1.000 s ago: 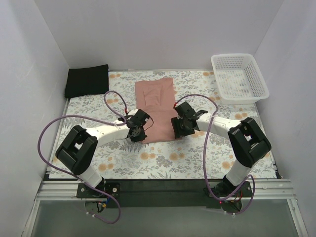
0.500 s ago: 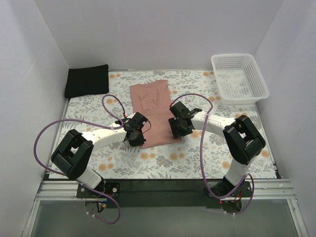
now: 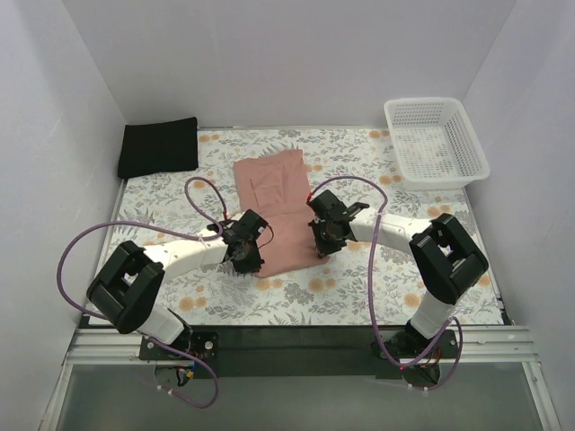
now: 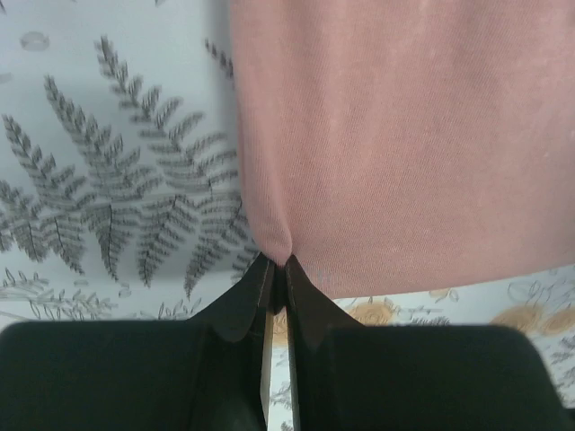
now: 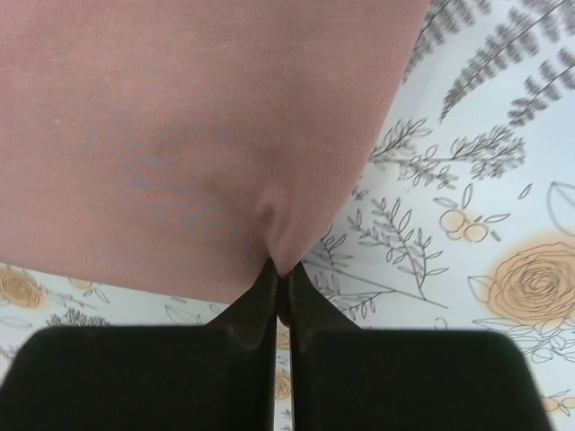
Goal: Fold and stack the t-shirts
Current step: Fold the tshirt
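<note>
The dusty pink t-shirt (image 3: 280,205) lies folded into a long strip in the middle of the table. My left gripper (image 3: 244,256) is shut on its near left corner, and the pink cloth (image 4: 404,135) puckers into the closed tips (image 4: 278,265). At the near right edge, my right gripper (image 3: 325,241) is shut on a pinch of the same tee (image 5: 198,117), the fabric bunched at its tips (image 5: 280,269). The black t-shirt (image 3: 159,146) rests folded at the back left corner, apart from both grippers.
A white lattice basket (image 3: 437,141) stands at the back right. The floral table cloth (image 3: 359,287) covers the table. White walls close in the back and both sides. Purple cables loop from both arms over the cloth.
The right gripper has shut on the pink tee's near right edge. Both grippers have shifted slightly nearer, and the tee has skewed a little with them.
</note>
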